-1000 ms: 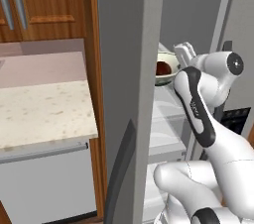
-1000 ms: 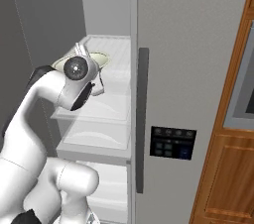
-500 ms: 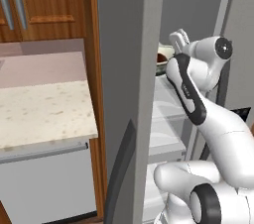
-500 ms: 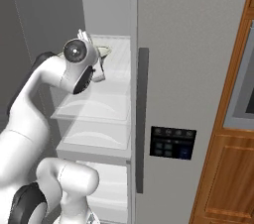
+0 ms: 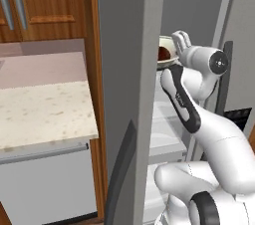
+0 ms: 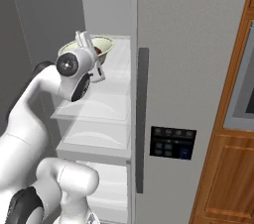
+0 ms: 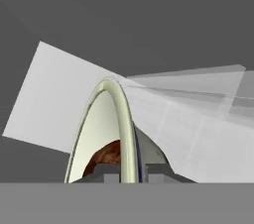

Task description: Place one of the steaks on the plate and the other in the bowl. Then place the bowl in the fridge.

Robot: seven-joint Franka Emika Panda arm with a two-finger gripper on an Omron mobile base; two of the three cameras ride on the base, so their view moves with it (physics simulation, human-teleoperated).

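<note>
Fingers: the fingers are clamped on the rim of the bowl, one tip inside the wall and one outside, seen edge-on in the hand view.
Bowl: cream-white with a pale greenish inside, it sits at the top shelf of the open fridge, near the shelf's front edge; whether its base touches the shelf I cannot tell.
Steak: the dark brown steak lies in the bottom of the bowl; it also shows as a dark lump in the bowl in the left base view.
Arm: the white arm reaches up from the base into the fridge compartment, wrist bent toward the bowl.
Fridge door: the left door stands swung open, between the counter and the arm.
Control panel: the small black panel sits on the closed right door.
</note>
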